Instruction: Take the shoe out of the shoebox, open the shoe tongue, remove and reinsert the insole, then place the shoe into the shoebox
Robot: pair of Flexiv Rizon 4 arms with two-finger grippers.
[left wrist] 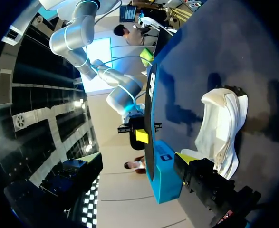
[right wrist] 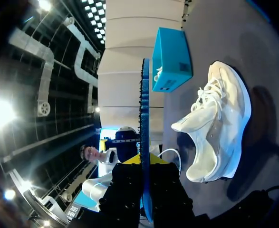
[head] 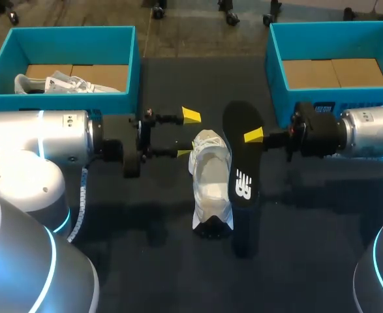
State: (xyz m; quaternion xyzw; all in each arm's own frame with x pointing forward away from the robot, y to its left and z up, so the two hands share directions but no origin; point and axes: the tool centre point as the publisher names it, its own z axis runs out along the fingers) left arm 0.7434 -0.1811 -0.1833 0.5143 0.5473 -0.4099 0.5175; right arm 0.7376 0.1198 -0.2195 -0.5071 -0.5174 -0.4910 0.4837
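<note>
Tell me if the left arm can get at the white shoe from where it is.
Probably yes. The left gripper is open right beside the white shoe, nothing between them. The insole, shut in the right gripper, stands on the shoe's far side, out of the way.

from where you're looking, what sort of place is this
Probably a robot lab workbench: my right gripper holds a black insole beside a white shoe on a dark table, with the blue left shoebox and right shoebox behind.
</note>
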